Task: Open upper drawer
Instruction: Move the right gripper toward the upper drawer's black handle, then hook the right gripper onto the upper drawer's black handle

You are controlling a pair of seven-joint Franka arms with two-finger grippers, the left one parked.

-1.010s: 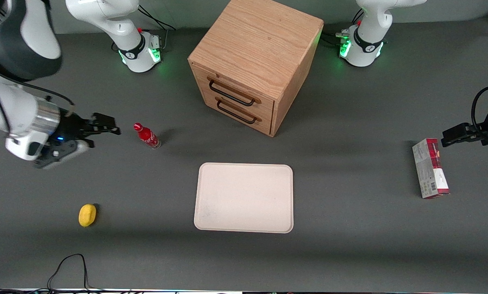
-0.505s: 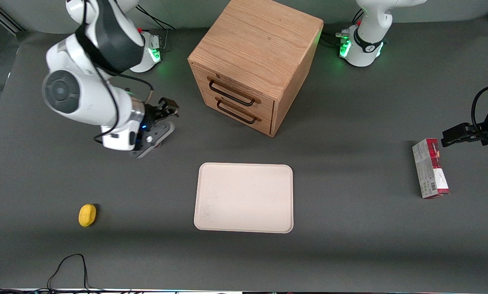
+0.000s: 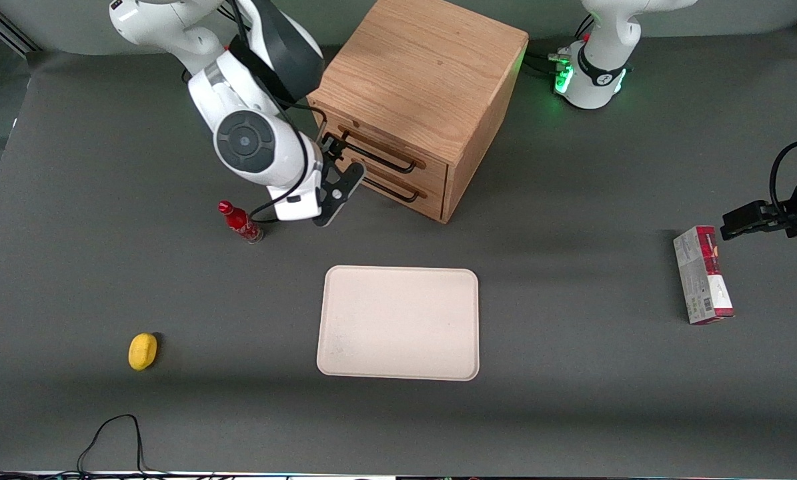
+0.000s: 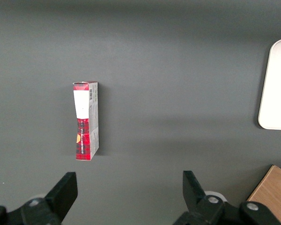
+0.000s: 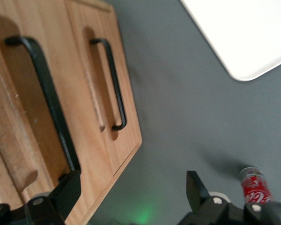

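Note:
The oak cabinet point(image 3: 425, 73) stands at the back middle of the table with both drawers shut. The upper drawer point(image 3: 435, 175) carries a long black bar handle point(image 3: 381, 157); the bottom drawer's handle point(image 3: 391, 190) lies just below it. My right gripper point(image 3: 337, 157) is open and empty in front of the cabinet, at the end of the upper handle toward the working arm's end. In the right wrist view the gripper point(image 5: 131, 192) has its jaws wide apart. One finger point(image 5: 68, 192) sits right by the end of the upper handle point(image 5: 47, 89). The bottom handle point(image 5: 113, 84) lies beside it.
A red bottle point(image 3: 240, 222) stands close beside my arm, nearer the front camera than the gripper; it also shows in the right wrist view point(image 5: 253, 187). A cream tray point(image 3: 398, 323) lies in front of the cabinet. A lemon point(image 3: 143, 351) and a red-and-white box point(image 3: 703, 275) lie farther off.
My right arm has swung from the working arm's end of the table across to the cabinet. The gripper now sits at the end of the upper handle. The drawers have not moved.

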